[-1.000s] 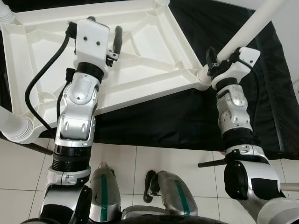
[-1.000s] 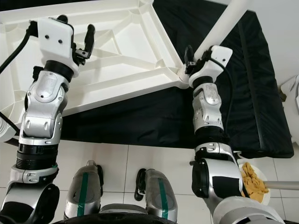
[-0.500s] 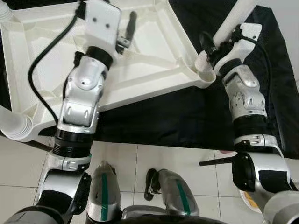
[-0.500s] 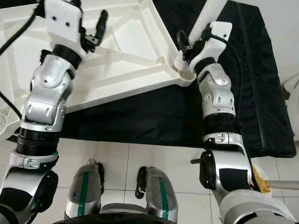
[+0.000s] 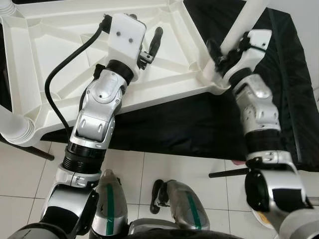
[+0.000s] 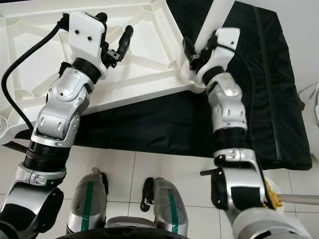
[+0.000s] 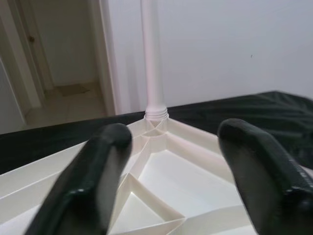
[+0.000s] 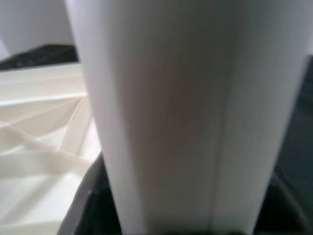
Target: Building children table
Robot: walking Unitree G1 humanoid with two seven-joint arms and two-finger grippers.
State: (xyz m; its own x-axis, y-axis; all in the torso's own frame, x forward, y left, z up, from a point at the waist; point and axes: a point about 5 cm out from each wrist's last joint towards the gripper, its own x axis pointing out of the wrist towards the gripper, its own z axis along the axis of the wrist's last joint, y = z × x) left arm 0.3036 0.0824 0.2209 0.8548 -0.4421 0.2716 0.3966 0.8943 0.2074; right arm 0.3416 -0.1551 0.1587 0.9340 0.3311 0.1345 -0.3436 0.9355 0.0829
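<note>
The white plastic tabletop (image 5: 60,55) lies upside down, ribs up, on a black mat (image 5: 284,84). My right gripper (image 5: 224,50) is shut on a white table leg (image 5: 249,15) just above the tabletop's near right corner socket (image 5: 212,82); up close the leg (image 8: 171,112) stands between the fingers. My left gripper (image 5: 149,45) hovers open over the ribbed underside, holding nothing. Its two black fingers (image 7: 93,171) stand apart in the left wrist view. Beyond them another leg (image 7: 151,58) stands upright in a far corner of the tabletop.
A ribbed white leg end (image 5: 15,132) sticks out at the tabletop's near left corner, and another (image 5: 6,7) at the far left. The mat's front edge meets white floor tiles (image 5: 164,164). A plate of food (image 6: 271,194) lies on the floor at my right.
My right gripper has swung the leg more upright and closer over the corner socket. My left arm has moved to the right across the underside, its gripper still open.
</note>
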